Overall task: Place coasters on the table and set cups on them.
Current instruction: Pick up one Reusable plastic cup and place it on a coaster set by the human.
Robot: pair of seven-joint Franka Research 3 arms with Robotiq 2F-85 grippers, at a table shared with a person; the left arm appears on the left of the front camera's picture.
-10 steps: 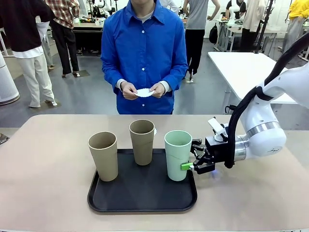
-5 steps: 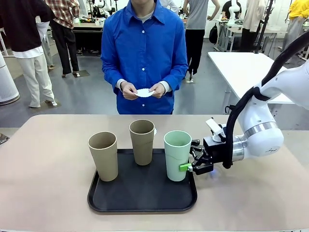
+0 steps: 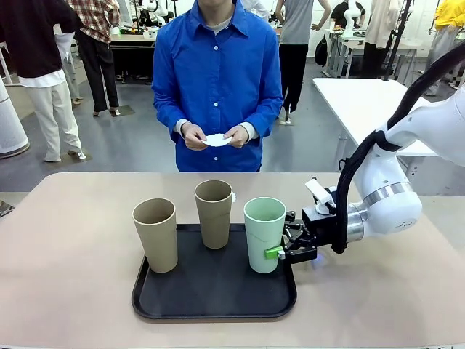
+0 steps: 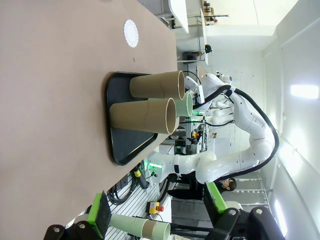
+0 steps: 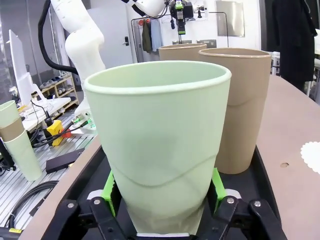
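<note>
On the black tray [image 3: 211,292] stand three cups: a tan one [image 3: 155,234] at the left, a tan one [image 3: 213,213] at the back, and a mint green cup [image 3: 264,233] at the right. My right gripper [image 3: 280,251] is shut on the mint cup's lower part; its green pads [image 5: 111,189] press both sides of that cup [image 5: 160,145]. One white lacy coaster [image 4: 131,33] lies on the beige table [image 3: 73,291] beyond the tray, also seen as a coaster edge [image 5: 312,155]. The person holds more coasters [image 3: 216,139] in both hands. My left gripper [image 4: 157,207] hangs open, far from the tray.
The person stands at the far edge of the table, facing the tray. A white table [image 3: 370,102] stands at the back right. Bare tabletop lies left and right of the tray. Stacked spare cups [image 5: 17,145] sit off the table.
My right gripper slid left to the mint cup and closed on it. The cup shifted slightly left on the tray. The person's hands have not moved.
</note>
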